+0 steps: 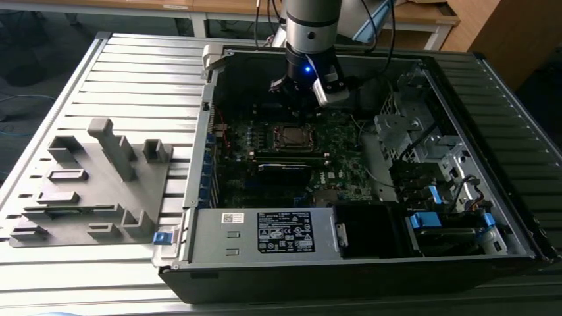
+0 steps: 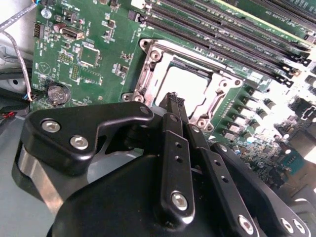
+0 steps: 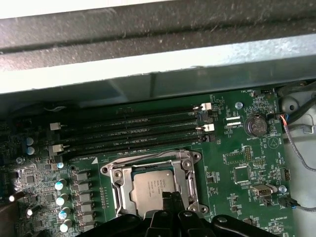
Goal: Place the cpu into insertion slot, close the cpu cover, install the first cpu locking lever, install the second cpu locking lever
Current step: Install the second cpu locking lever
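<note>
Hand [image 2: 174,101] above seated cpu [image 3: 153,187]

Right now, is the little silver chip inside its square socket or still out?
In. The cpu lies flat inside the insertion slot, with the silver frame around it, in both wrist views.

We see the cpu [image 3: 154,188], a dull silver-grey square lying flat in the insertion slot [image 3: 120,195], the cpu cover [image 3: 185,170], a thin silver frame, lying shut around it on the green board
</note>
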### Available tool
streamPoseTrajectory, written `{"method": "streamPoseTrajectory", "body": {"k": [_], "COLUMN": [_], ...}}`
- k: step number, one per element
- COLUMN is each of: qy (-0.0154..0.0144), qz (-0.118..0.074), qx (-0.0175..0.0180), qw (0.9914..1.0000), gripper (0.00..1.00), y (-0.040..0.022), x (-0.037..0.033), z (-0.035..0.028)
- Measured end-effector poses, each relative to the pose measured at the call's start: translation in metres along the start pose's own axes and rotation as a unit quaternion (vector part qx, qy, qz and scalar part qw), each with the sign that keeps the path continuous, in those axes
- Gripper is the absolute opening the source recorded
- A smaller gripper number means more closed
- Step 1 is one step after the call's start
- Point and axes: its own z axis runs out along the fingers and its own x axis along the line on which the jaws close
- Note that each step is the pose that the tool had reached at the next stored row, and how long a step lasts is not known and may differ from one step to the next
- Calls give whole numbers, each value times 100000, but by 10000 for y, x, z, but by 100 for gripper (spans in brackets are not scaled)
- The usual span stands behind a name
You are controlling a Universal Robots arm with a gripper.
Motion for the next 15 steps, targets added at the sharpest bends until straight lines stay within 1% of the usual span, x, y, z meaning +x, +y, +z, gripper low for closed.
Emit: {"method": "streamPoseTrajectory", "body": {"k": [2, 4, 5, 15], "qy": [48, 244, 286, 268], "qz": [0, -7, -7, -2], "qx": [15, 115, 131, 113], "qw": [100000, 100000, 100000, 100000], "gripper": [11, 11, 11, 11], "y": [0, 0, -1, 0], "x": [0, 0, 0, 0], "z": [-1, 0, -1, 1]}}
